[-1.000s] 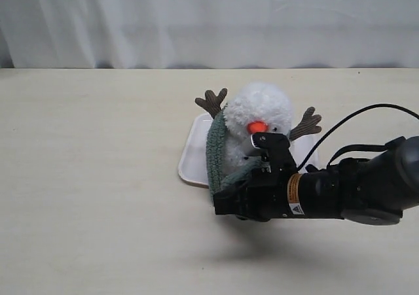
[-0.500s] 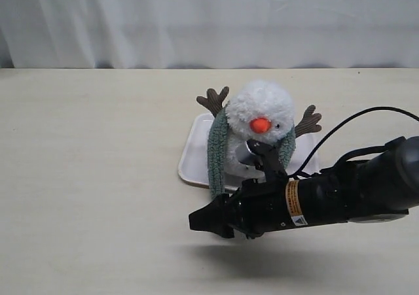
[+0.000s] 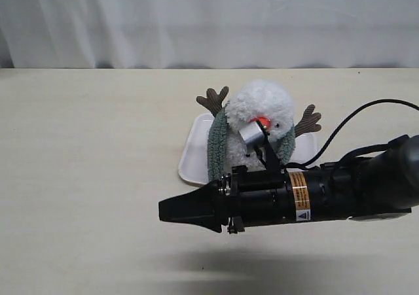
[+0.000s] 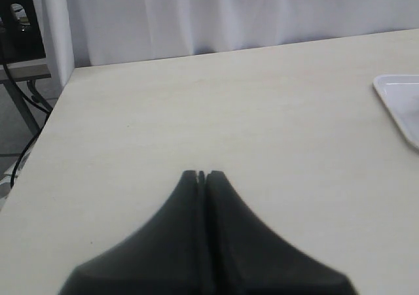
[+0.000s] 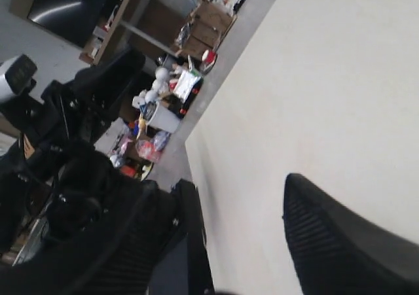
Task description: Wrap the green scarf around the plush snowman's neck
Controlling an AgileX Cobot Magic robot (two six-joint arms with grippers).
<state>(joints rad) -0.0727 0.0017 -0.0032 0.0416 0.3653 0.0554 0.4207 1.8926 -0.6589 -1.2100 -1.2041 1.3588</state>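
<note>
On the table [image 3: 78, 177], the green scarf [image 3: 217, 148] hangs vertically.

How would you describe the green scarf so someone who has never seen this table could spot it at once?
Find the pale table and the white tray on it, where the plush snowman sits. The green scarf hangs down both sides of its body. It is the only fuzzy sage-green strip among white fluff and brown twig arms.
</note>
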